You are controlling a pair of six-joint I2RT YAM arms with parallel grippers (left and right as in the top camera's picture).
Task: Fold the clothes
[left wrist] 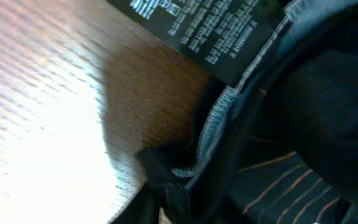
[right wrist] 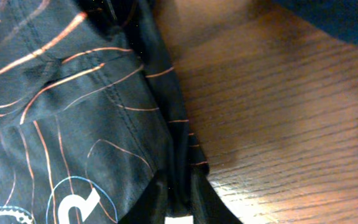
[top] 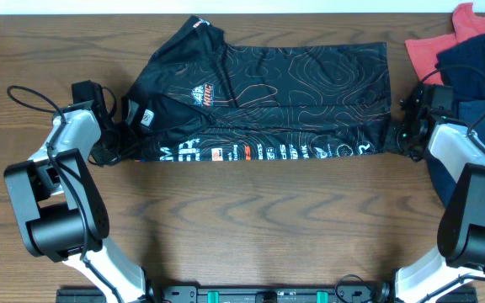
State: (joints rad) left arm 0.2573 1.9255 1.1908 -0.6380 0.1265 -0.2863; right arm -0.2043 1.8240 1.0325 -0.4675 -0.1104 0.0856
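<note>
Bearing small sponsor logos, black T-shirt

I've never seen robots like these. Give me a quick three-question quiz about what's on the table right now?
1. True or false: the black T-shirt lies on a wooden table.
2. What sits at the far right corner? A) a pile of red and blue clothes B) a box C) a cup
3. Which gripper is at the T-shirt's collar end?
Key: 1 true; 2 A; 3 the left gripper.
</note>
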